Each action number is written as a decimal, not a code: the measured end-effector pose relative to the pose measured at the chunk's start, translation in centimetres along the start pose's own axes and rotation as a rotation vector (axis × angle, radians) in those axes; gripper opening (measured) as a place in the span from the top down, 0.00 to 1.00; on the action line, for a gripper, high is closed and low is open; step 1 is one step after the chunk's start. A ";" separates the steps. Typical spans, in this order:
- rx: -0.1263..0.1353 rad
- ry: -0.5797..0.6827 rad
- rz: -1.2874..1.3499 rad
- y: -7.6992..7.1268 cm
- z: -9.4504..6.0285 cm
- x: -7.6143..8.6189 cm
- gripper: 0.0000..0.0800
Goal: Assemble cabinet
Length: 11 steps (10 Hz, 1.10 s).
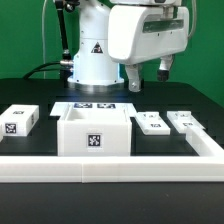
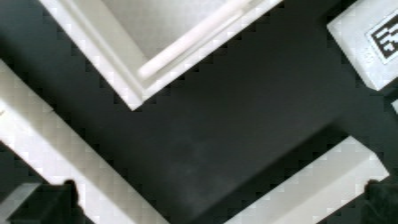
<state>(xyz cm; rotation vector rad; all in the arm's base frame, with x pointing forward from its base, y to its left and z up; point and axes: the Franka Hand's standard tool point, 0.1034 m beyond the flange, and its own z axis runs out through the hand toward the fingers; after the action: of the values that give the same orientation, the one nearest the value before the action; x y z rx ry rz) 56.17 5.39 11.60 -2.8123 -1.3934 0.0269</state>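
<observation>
One gripper (image 1: pixel 135 82), jaws parted, hangs near the table's back edge, the cabinet box body (image 1: pixel 95 132) sitting mid-front edge; a misaimed descent could clip its rim and skew it.

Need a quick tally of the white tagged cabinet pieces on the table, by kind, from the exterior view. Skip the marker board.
Box body: 1
Small panels: 2
Slab: 1
Total: 4
</observation>
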 end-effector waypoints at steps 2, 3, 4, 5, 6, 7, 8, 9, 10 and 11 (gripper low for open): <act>-0.006 0.003 -0.110 -0.3 0.6 -2.1 0.00; -0.004 -0.001 -0.181 -0.5 0.7 -3.0 0.00; -0.003 -0.003 -0.219 -0.6 0.6 -3.4 0.00; 0.001 -0.005 -0.228 -0.6 0.6 -3.5 0.00; 0.002 -0.006 -0.228 -0.7 0.7 -3.5 0.00; 0.003 -0.006 -0.228 -0.7 0.8 -3.5 0.00; 0.003 -0.006 -0.228 -0.7 0.8 -3.5 0.00; -0.006 0.000 -0.251 -0.6 0.8 -3.5 0.00; -0.041 0.025 -0.346 -0.5 1.2 -3.7 0.00; -0.049 0.028 -0.433 -0.6 1.6 -4.4 0.00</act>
<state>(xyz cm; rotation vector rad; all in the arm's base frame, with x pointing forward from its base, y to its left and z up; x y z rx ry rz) 53.02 2.20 10.02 -2.4684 -1.9827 -0.0483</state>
